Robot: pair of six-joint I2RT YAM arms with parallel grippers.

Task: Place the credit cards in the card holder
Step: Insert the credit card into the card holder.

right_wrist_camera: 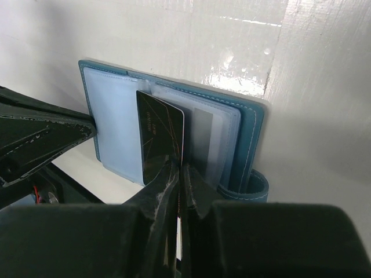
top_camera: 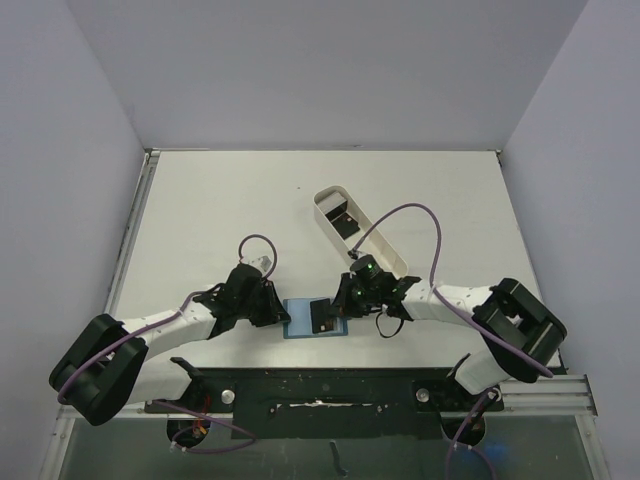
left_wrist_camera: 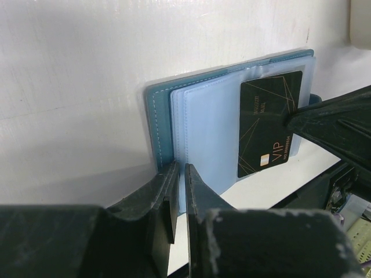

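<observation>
The white tray (top_camera: 360, 232), with a dark card (top_camera: 345, 222) inside, lies just behind my right tool (top_camera: 345, 305). Both arms reach low and inward. My left tool (top_camera: 275, 312) pinches the left edge of the open card holder (top_camera: 303, 320). The right tool is clamped on the black card (top_camera: 323, 317) over the holder's pockets, close to the near edge of the bench (top_camera: 220, 220).

White matte flat worktop (top_camera: 220, 230), boxed on three sides by plain pale lavender-grey panel walls (top_camera: 330, 70). Silver metal rail (top_camera: 131, 240) along the worktop's left edge. Light even, diffuse.
</observation>
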